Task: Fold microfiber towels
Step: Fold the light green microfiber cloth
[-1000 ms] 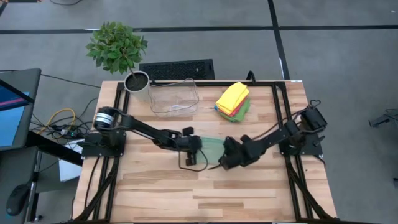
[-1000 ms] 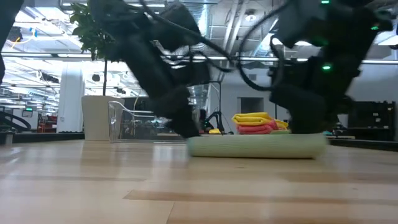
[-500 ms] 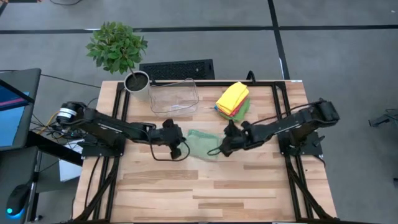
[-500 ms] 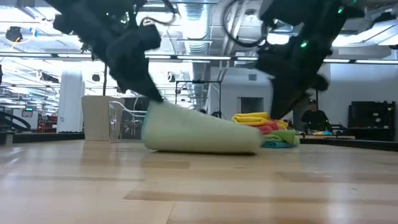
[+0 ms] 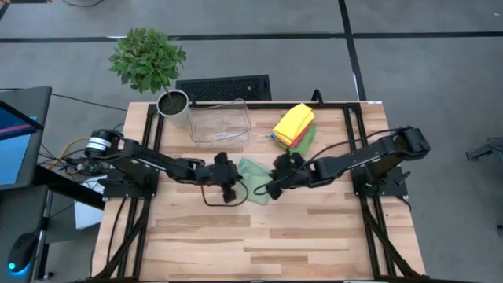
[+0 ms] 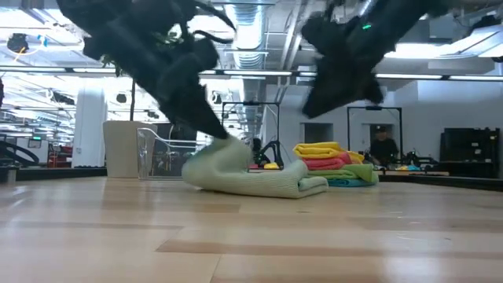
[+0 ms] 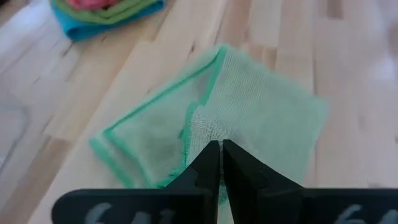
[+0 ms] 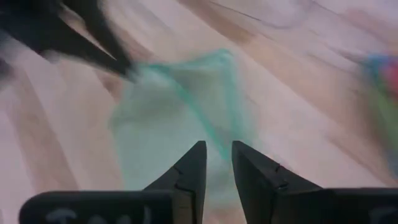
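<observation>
The pale green towel (image 5: 253, 180) is lying rumpled and partly folded near the middle of the table (image 5: 314, 236). The left pincer (image 5: 233, 189) is pinching its edge, fingers together on the cloth. The right pincer (image 5: 273, 187) is hovering just beside the towel, fingers slightly apart, gripping nothing. Folded towels (image 5: 295, 126) are sitting stacked toward the far edge.

Pinched at its edge between shut jaws of the left gripper (image 7: 219, 149): a pale sage green towel (image 7: 261, 118), partly folded, with a brighter green hem. Lying on the wooden desk (image 7: 354, 56). Toward 11 o'clock, a stack of folded towels (image 7: 106, 11), blue lowest.
</observation>
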Controlling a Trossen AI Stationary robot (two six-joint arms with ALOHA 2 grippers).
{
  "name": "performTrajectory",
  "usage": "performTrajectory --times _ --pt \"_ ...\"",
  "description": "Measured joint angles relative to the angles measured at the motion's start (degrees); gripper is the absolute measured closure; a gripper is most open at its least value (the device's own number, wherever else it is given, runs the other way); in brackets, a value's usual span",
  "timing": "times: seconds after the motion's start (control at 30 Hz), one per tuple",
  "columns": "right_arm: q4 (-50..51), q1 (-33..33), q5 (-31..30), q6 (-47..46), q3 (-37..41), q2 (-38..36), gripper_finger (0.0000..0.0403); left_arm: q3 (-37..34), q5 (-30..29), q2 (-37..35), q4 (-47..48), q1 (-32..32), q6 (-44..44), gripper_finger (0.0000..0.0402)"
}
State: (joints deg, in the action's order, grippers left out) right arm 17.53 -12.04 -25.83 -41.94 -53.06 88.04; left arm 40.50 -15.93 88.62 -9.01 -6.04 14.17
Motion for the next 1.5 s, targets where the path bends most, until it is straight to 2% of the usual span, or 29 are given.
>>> performTrajectory --times 0.23,0.33,0.5,0.57,0.67,0.87,0.97,1.2,1.5 --pt "-11.58 0.75 1.46 4.49 -0.31 9.21 0.0301 0.5 -1.34 2.62 -0.88 1.59 -1.77 0.0392" --pt "-10.52 1.84 1.55 5.16 -0.21 11.12 0.0301 0.54 -1.26 2.43 -0.9 2.21 -1.87 0.0392" --pt "-9.06 2.76 2.52 14.94 -0.43 9.19 0.0301 0.67 -0.89 2.25 -0.93 2.99 -3.34 0.0392" --pt "-9.48 3.64 6.87 19.55 -1.21 7.78 0.0296 0.67 -0.87 2.25 -0.9 3.24 -3.51 0.0392" --pt "-9.02 5.81 13.57 23.32 -1.56 7.48 0.0271 0.69 -0.87 2.25 -0.92 3.41 -3.92 0.0392" --pt "-5.66 9.83 17.66 24.46 -1.39 9.95 0.0196 0.69 -0.89 2.25 -0.94 3.5 -4.52 0.0392" --pt "-8.31 10.86 19.78 24.52 -1.62 10.15 0.0178 0.69 -0.89 2.25 -0.75 3.5 -4.52 0.0392" --pt "-6.51 10.91 20.68 25.52 -1.53 10.61 0.0189 0.69 -0.91 2.25 -0.82 3.5 -4.54 0.0392" --pt "-5.78 10.91 21.47 25.97 -1.5 10.72 0.0232 0.69 -0.92 2.25 -0.92 3.52 -4.48 0.0392"
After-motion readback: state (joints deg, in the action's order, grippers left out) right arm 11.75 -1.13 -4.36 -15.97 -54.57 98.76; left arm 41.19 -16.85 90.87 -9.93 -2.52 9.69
